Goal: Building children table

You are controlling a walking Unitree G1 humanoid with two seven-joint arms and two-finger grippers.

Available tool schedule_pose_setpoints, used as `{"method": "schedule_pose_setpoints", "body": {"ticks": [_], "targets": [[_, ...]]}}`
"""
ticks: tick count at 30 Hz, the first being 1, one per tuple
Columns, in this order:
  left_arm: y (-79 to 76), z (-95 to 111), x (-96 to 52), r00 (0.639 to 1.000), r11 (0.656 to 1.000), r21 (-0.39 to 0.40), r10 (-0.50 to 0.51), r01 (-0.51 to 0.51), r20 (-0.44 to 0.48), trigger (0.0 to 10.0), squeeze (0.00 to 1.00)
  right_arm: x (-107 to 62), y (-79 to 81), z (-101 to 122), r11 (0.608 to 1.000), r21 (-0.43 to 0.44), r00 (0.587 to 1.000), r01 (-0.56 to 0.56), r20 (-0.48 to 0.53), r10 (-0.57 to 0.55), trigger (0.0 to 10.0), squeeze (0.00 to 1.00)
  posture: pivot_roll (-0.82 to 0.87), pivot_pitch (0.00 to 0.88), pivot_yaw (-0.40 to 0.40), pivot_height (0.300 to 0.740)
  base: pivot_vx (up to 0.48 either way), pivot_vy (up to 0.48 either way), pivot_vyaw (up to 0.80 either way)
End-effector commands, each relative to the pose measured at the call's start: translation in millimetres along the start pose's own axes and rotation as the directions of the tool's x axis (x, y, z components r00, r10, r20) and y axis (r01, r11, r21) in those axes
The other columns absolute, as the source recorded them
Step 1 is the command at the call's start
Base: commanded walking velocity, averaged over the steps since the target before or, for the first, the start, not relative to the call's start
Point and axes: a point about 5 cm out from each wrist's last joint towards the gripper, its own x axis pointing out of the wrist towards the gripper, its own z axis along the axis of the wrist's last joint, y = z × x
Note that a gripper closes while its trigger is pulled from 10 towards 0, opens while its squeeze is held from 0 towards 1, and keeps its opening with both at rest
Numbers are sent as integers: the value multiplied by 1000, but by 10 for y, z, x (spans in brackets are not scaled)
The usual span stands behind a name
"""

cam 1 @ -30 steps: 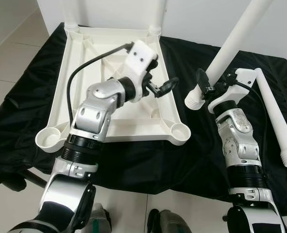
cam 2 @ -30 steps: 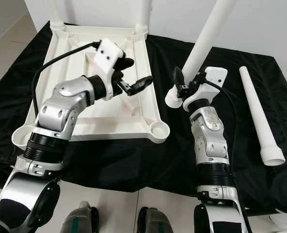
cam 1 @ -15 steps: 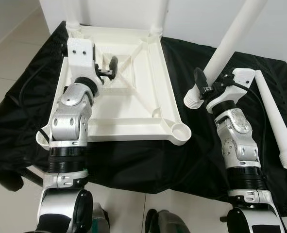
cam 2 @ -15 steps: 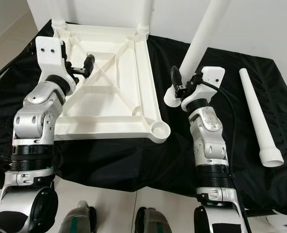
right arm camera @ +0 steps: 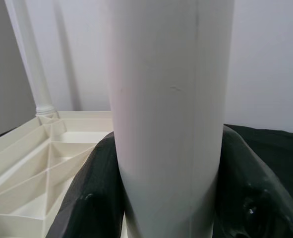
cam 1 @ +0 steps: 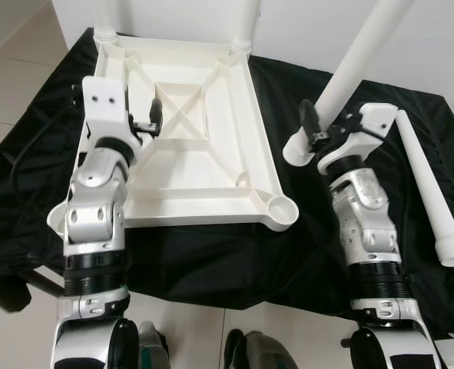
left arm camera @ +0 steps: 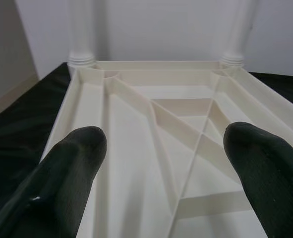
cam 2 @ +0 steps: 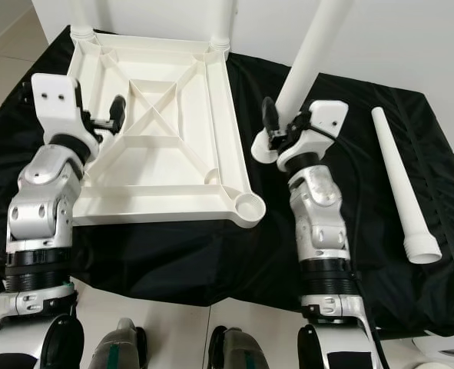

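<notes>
A white plastic table top (cam 1: 211, 173) lies upside down on a black cloth, with two white legs (cam 1: 246, 19) standing in its far corner sockets. Its near right socket (cam 1: 283, 207) is empty. My left gripper (cam 1: 151, 123) hovers open over the left rim, and its black fingers (left arm camera: 67, 173) are spread with only the ribbed underside between them. My right gripper (cam 1: 319, 131) is shut on a third white leg (cam 1: 357, 61), held tilted above the cloth to the right of the table top, ribbed end down. The right wrist view has that leg (right arm camera: 166, 124) clamped between the fingers (right arm camera: 96, 193).
A fourth white leg (cam 1: 430, 192) lies loose on the black cloth (cam 1: 234, 261) at the far right. A white wall stands just behind the table top. Tiled floor (cam 1: 11, 84) runs along the left, and my feet are at the bottom edge.
My left arm has swung from over the right part of the table top back to its left rim, still open. The right gripper has carried its leg slightly left and up.
</notes>
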Motion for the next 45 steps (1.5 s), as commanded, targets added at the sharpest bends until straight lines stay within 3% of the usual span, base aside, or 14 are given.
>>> {"method": "schedule_pose_setpoints", "body": {"ticks": [1,5,17,37,45], "targets": [[76,17,-25,982,982,-1,187,-187,4,10000,0,-22,-31,24,1000,-4,1000,14,20,-13,10000,0,95,75,-99,740,0,0,0],[21,-80,-106,983,983,-36,183,-183,2,10000,0,-93,-9,-28,1000,12,999,25,24,-26,10000,0,80,5,-60,740,0,0,0],[-142,-211,-94,998,997,-67,46,-43,33,10000,0,-359,81,-163,996,-6,996,88,4,-88,10000,0,17,0,-13,740,0,0,0],[-254,-230,-57,997,999,-30,47,-45,61,10000,0,-367,31,-150,994,-52,995,97,21,-96,10000,0,1,0,-23,740,0,0,0],[-252,-89,-49,995,1000,-18,24,-22,97,10000,0,-370,0,-51,993,-58,993,106,50,-103,10000,0,-5,0,-5,740,0,0,0]]}}
